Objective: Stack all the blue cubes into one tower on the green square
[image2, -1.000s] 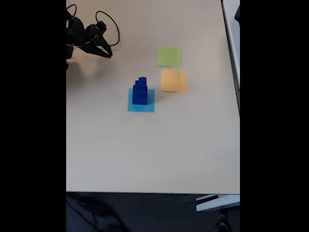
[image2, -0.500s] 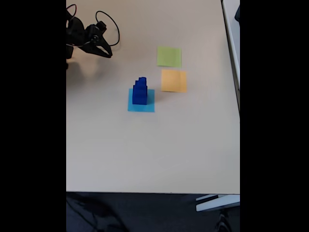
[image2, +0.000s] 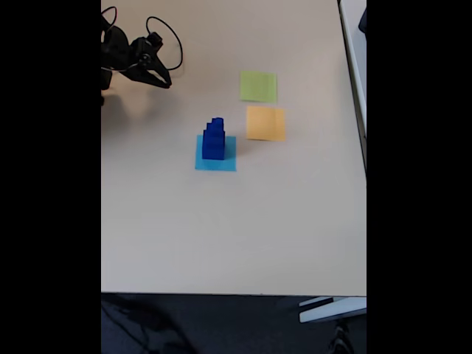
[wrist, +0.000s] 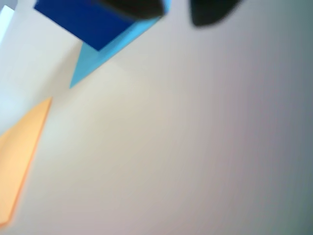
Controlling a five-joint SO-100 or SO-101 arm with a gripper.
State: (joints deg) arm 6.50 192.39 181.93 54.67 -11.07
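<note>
— What is sitting at the left in the fixed view?
— The gripper (image2: 164, 80) is hanging over the table (image2: 221, 228) near its top left corner, its jaws standing apart and holding nothing.
— And moving rightward?
— The tower (image2: 214, 139) of blue cubes is standing on the light blue square (image2: 216, 164), well apart from the gripper. Further right, the orange square (image2: 265, 122) is lying just below the green square (image2: 258, 86), which is lying bare.
— The wrist view?
— It is showing, blurred, the orange square (wrist: 19, 152) at the left, then the bottom cube (wrist: 80, 19) on the light blue square (wrist: 105, 54).
</note>
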